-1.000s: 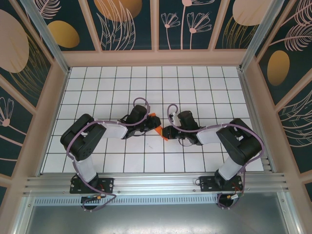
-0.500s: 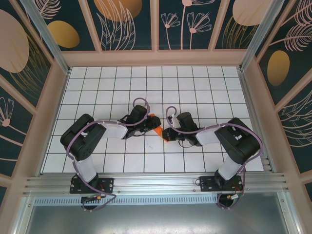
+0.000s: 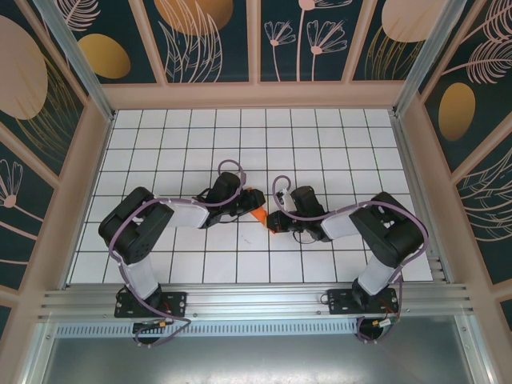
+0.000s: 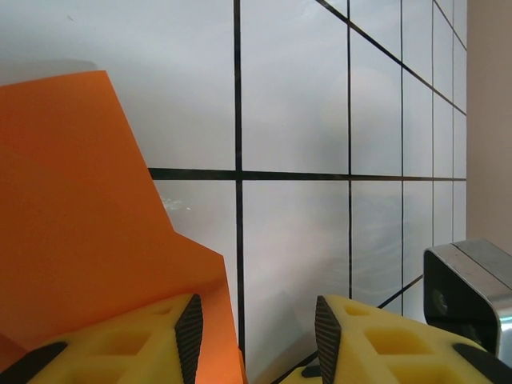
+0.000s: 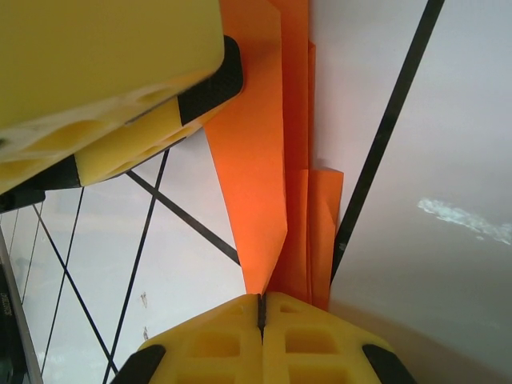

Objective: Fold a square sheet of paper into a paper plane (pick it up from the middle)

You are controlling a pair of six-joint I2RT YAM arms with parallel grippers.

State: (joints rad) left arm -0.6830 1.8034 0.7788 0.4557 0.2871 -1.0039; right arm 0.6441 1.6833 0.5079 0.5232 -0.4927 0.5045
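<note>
Dark walls [image 3: 200, 40] painted with pale flowers are closing in well apart from the orange paper [image 3: 261, 214]. The white grid table [image 3: 336, 136] is spreading flat and smooth beneath the paper and beyond it on every side. The paper itself, folded into several layers, is lying where both arms are reaching in to it from either side. It is looking light, thin and limp, likely to slide on the tiles and crumple under a hard squeeze, so a stacked, creased edge seems the safest hold. The right gripper [image 5: 260, 310] is pressing its jaws together on the paper's pointed end. The left gripper [image 4: 256, 340] is spreading its jaws wider, one finger [image 4: 120, 344] overlapping the paper's edge, with nothing between them.
</note>
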